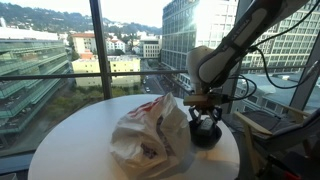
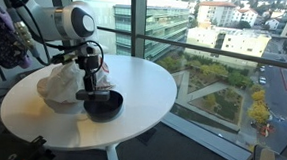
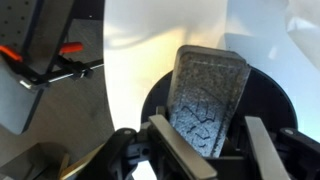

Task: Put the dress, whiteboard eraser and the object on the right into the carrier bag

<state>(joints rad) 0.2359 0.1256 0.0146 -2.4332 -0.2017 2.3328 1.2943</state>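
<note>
A: Where's the whiteboard eraser (image 3: 210, 85)?
B: Over the black bowl (image 3: 268, 88), next to the carrier bag (image 1: 145, 130). The gripper (image 3: 205, 125) is half shut & pinches its long sides.
A: Heavy?
B: Prob. light & hard, so it won't squash.

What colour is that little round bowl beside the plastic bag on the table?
The bowl is plain black, with no pattern; it shows best in an exterior view.

Carrier bag (image 2: 63, 83) heaped just beside the black bowl (image 2: 105, 111), seemingly touching it, hand (image 2: 88, 94) low over the bowl, bench (image 2: 148, 85) bare and passable toward the window (image 2: 201, 48).
</note>
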